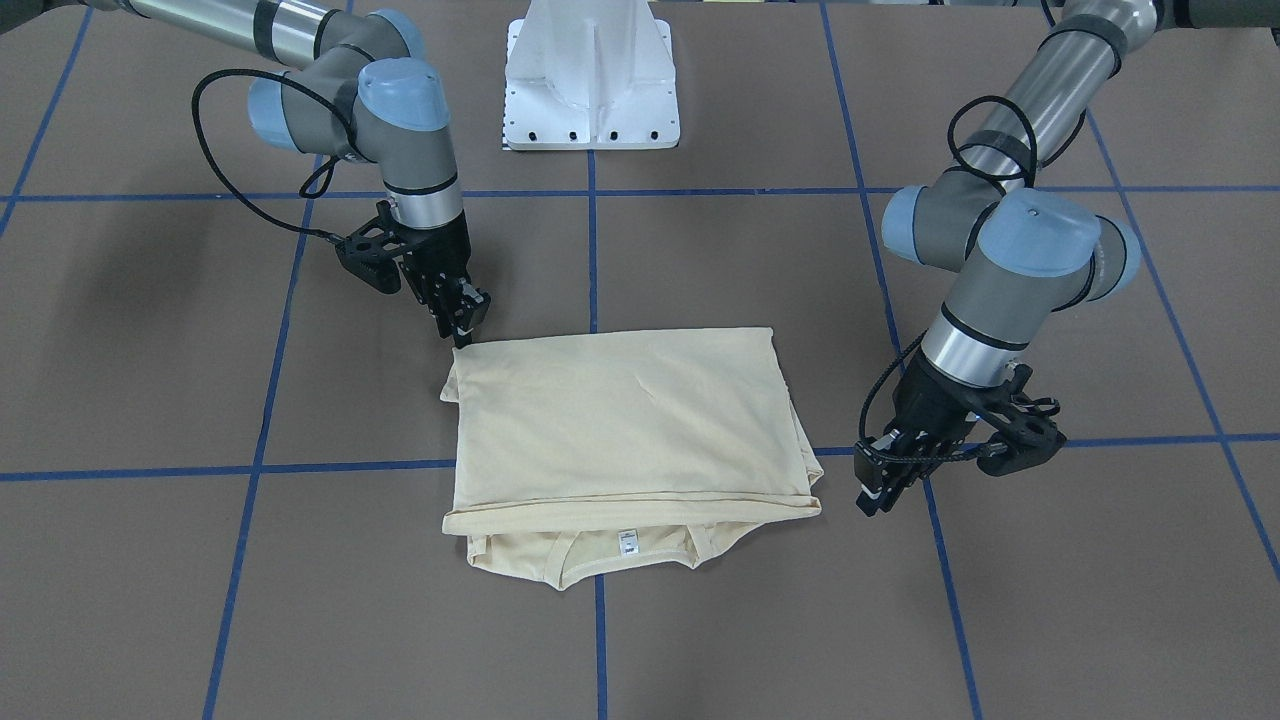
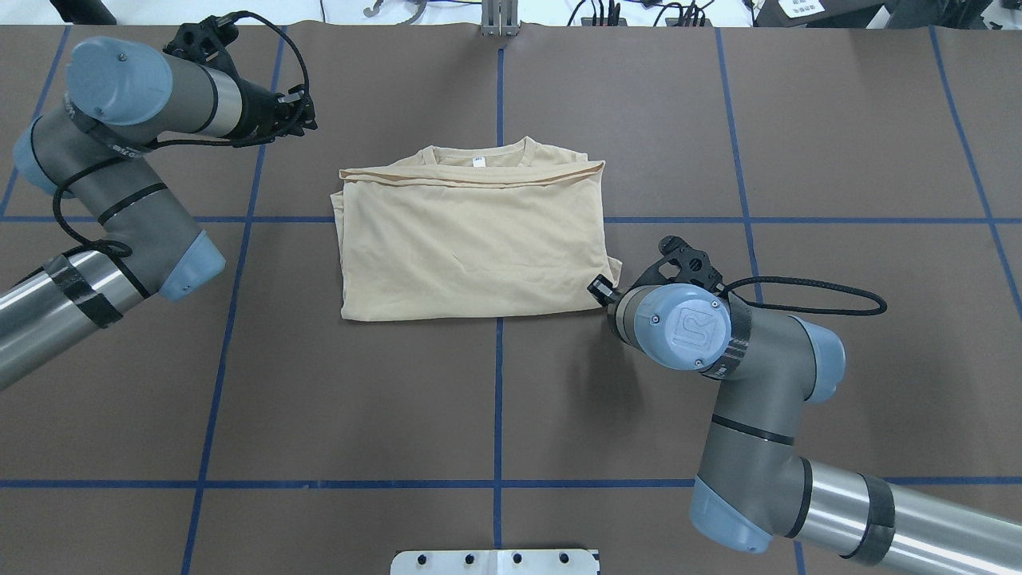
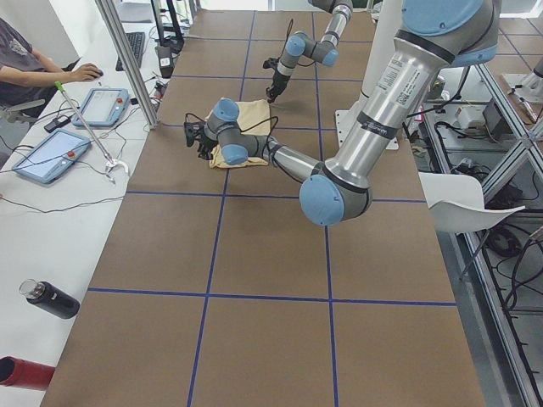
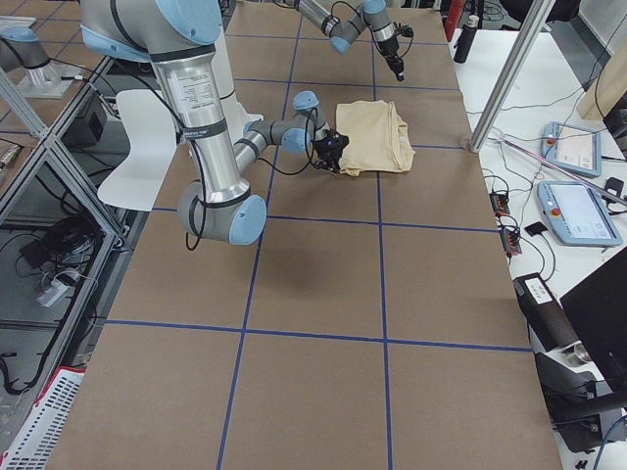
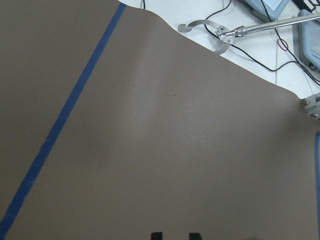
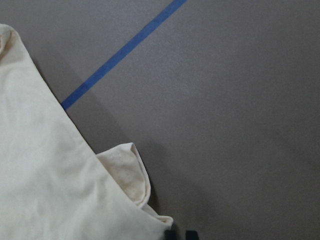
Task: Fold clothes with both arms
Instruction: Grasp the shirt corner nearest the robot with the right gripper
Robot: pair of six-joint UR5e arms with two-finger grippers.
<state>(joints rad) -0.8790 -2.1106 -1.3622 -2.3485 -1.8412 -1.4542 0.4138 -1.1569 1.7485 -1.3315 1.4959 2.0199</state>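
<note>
The cream-yellow shirt (image 1: pixel 620 420) lies folded into a flat rectangle mid-table, print hidden, with the neck label (image 1: pixel 628 543) showing at its far edge. It also shows in the overhead view (image 2: pixel 471 239) and the right wrist view (image 6: pixel 45 175). My right gripper (image 1: pixel 462 335) points down at the shirt's near corner, jaws together. In the right wrist view (image 6: pixel 180 234) the corner lies just beside the tips and no cloth shows between them. My left gripper (image 1: pixel 868 500) is low over bare table beside the shirt's far corner, apart from it, jaws nearly together and empty (image 5: pixel 174 235).
The white pedestal base (image 1: pixel 592 90) stands at the robot's side. Blue tape lines (image 2: pixel 498 383) cross the brown table. Beyond the far edge is an operators' bench with tablets (image 3: pixel 51 153), a metal post (image 3: pixel 127 64) and a reaching tool (image 5: pixel 225 35).
</note>
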